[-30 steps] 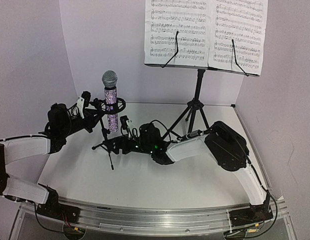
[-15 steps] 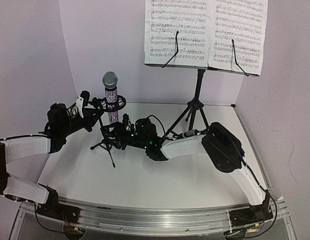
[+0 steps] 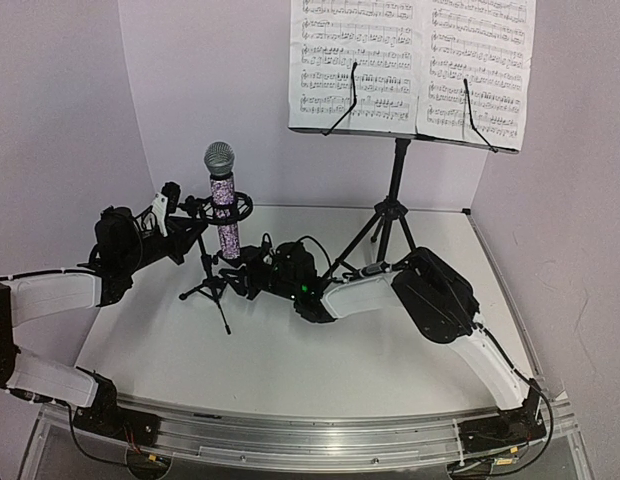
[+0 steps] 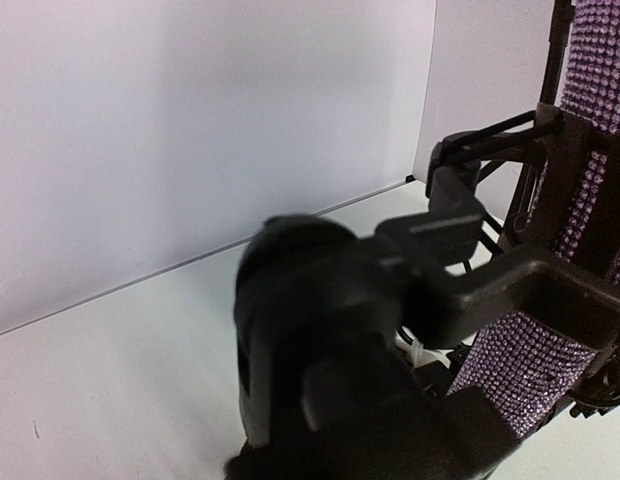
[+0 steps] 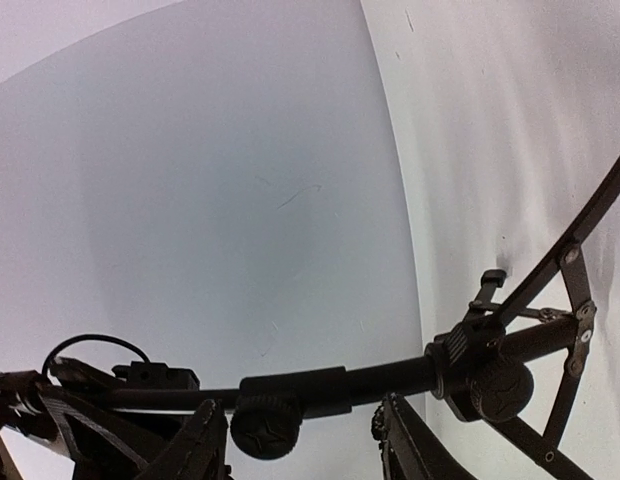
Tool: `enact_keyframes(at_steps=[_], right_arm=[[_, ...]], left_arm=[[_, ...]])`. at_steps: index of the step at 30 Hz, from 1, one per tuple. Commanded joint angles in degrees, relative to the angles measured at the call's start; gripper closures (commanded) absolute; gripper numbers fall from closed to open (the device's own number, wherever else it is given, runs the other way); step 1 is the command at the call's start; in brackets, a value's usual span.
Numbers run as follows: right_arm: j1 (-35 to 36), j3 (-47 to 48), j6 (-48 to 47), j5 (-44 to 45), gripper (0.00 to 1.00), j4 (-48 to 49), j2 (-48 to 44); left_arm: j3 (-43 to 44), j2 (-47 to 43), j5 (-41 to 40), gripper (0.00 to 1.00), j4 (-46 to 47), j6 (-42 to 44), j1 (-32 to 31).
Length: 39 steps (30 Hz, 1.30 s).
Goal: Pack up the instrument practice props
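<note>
The glittery purple-silver microphone stands upright in the clip of the small black tripod mic stand at the table's left. My left gripper is at the clip beside the microphone and looks shut on the clip. In the left wrist view the microphone is at the right, and the gripper is a dark blur. My right gripper is open, low at the stand's post. In the right wrist view its fingers straddle the post near a knob. White sheet-music pages rest on the tall black music stand.
The music stand's tripod legs spread just behind my right arm. White walls close in the table on the left, back and right. The mic stand's hub and leg struts show at the right of the right wrist view.
My right gripper has turned at the mic stand's post. The left arm and the microphone have stayed in place.
</note>
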Motion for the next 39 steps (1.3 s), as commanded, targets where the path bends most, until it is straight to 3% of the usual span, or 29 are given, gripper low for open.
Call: enact_keyframes(at_steps=[1, 7, 15, 22, 30, 39], right_arm=[[-1.1, 3.9, 4.1, 1.7, 0.54, 1.6, 1.8], [-1.3, 7.3, 5.1, -0.5, 0.57, 1.2, 3.5], [-0.3, 2.1, 6.0, -4.9, 0.58, 0.8, 0.1], [0.7, 4.3, 6.6, -5.7, 0.62, 1.0, 1.5], [0.4, 4.5, 4.3, -4.1, 0.54, 2.2, -0.7], [0.6, 5.6, 2.2, -5.6, 0.54, 2.2, -1.2]], left_arm=[[0.9, 0.2, 2.3, 1.00, 0.2, -2.4, -0.3], [1.4, 0.8, 2.4, 1.00, 0.3, -2.1, -0.3], [1.7, 1.5, 1.9, 1.00, 0.7, -1.6, -0.3], [1.7, 1.7, 1.9, 1.00, 1.0, -1.5, -0.3], [1.2, 1.2, 2.0, 1.00, 1.2, -1.7, -0.3], [1.1, 1.5, 2.2, 1.00, 1.7, -1.8, -0.3]])
